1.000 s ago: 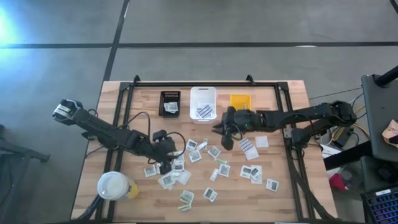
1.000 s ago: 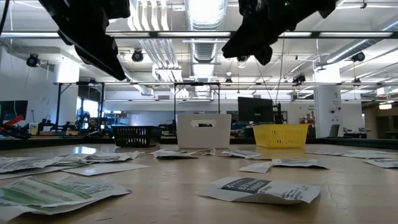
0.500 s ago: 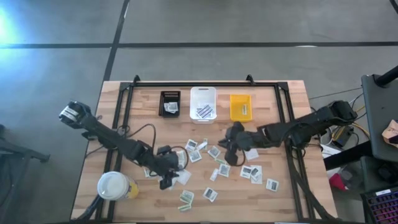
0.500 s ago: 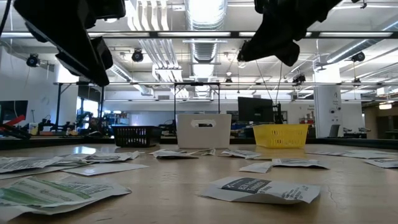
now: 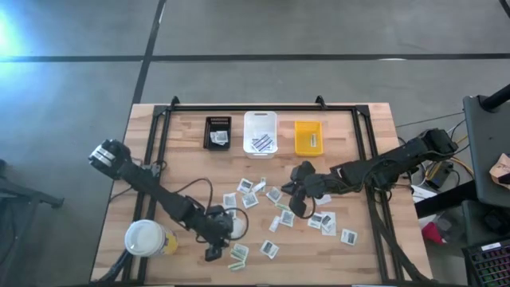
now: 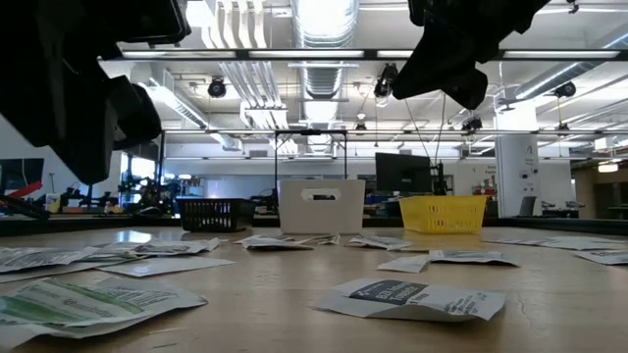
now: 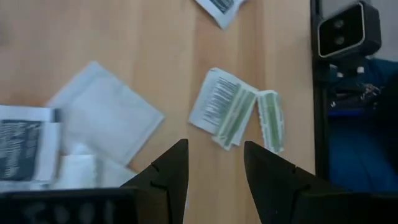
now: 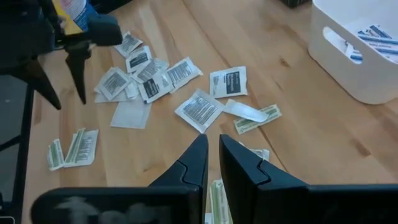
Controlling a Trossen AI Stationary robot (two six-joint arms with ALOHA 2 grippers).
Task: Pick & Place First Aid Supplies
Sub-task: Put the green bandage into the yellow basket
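Lying flat and scattered over the table (image 5: 151, 127) in front of the three bins, the packets (image 5: 270, 249) look light, thin and bendy — best pinched at an edge — with the left gripper (image 7: 214, 165) spread above the green strips (image 7: 231, 116), the right gripper (image 8: 211, 150) nearly closed, empty.

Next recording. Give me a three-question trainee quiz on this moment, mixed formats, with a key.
1. True or false: the left gripper is open above the wooden table.
2. Which bin holds blue-striped packets: A black bin, B white bin, C yellow bin?
3. Fill in: the white-lidded cup stands near the ___ arm.

Key: 1 true. 2 B. 3 left.
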